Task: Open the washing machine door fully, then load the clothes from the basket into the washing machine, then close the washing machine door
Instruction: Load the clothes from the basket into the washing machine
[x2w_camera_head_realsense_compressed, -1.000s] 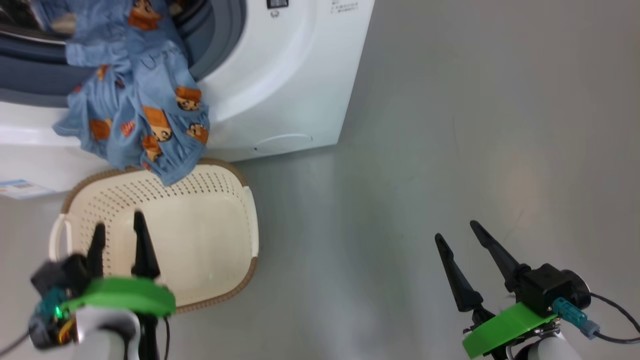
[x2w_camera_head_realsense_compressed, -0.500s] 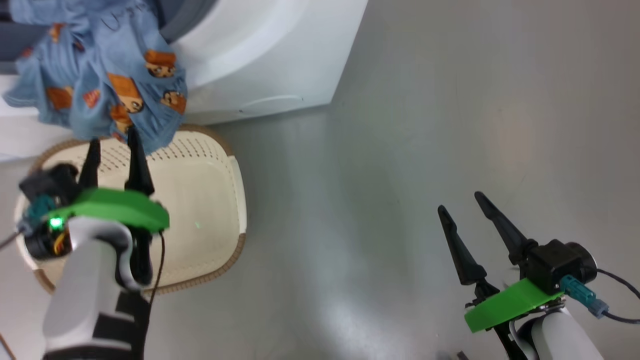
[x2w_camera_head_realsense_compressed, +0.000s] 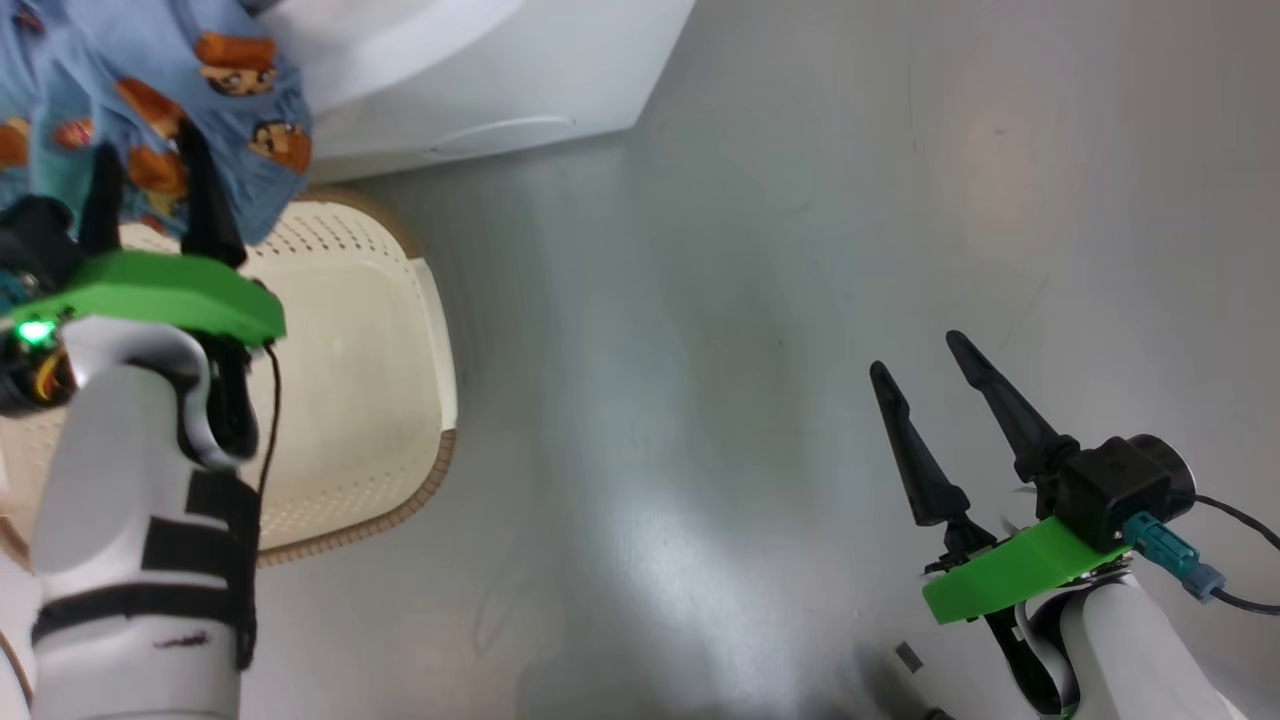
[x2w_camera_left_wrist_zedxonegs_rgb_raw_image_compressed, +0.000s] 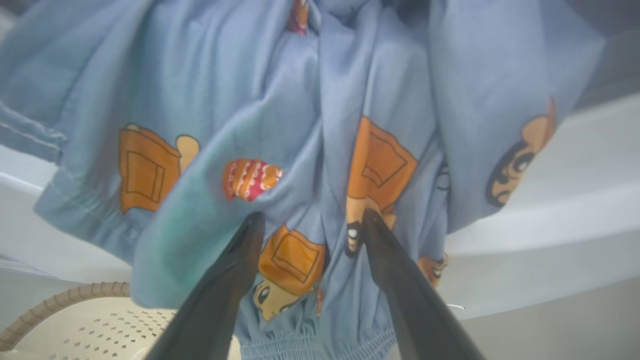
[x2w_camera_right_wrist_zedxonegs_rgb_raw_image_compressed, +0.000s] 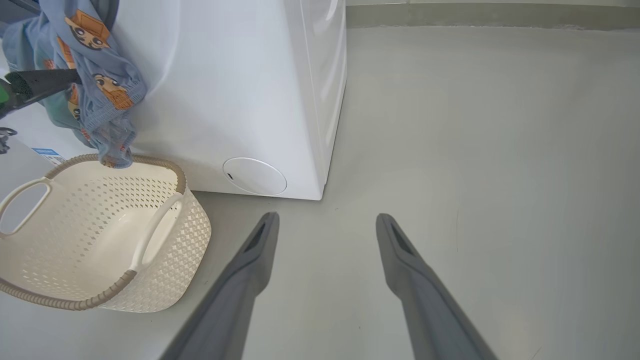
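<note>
**Left arm at the hanging garment, near to far.** Nearest you, the right gripper (x2w_camera_head_realsense_compressed: 917, 355) stands released over bare floor (x2w_camera_head_realsense_compressed: 750, 300), well apart from the work. The left gripper (x2w_camera_left_wrist_zedxonegs_rgb_raw_image_compressed: 312, 217), likewise released and grasping nothing, points its two fingers at the lower folds of the light blue garment (x2w_camera_left_wrist_zedxonegs_rgb_raw_image_compressed: 250, 100). Whether the tips touch the cloth cannot be told.

Below them sits the basket (x2w_camera_right_wrist_zedxonegs_rgb_raw_image_compressed: 75, 300), its inside bare, just beside the washing machine (x2w_camera_right_wrist_zedxonegs_rgb_raw_image_compressed: 225, 75). The garment hangs from high on the machine's white front. Its long axis runs vertically, with the upper end toward the machine's mouth. The gathered hem is lowest and dangles at the basket's rear rim.

The step in hand, as judged, is getting this hanging tail inside the machine. To do it well:
- Close on a thick bunch of folds, not a single layer.
- Take hold low, near the hem.
- Carry the cloth up and inward along the garment's own axis, so no tail is left hanging outside.
</note>
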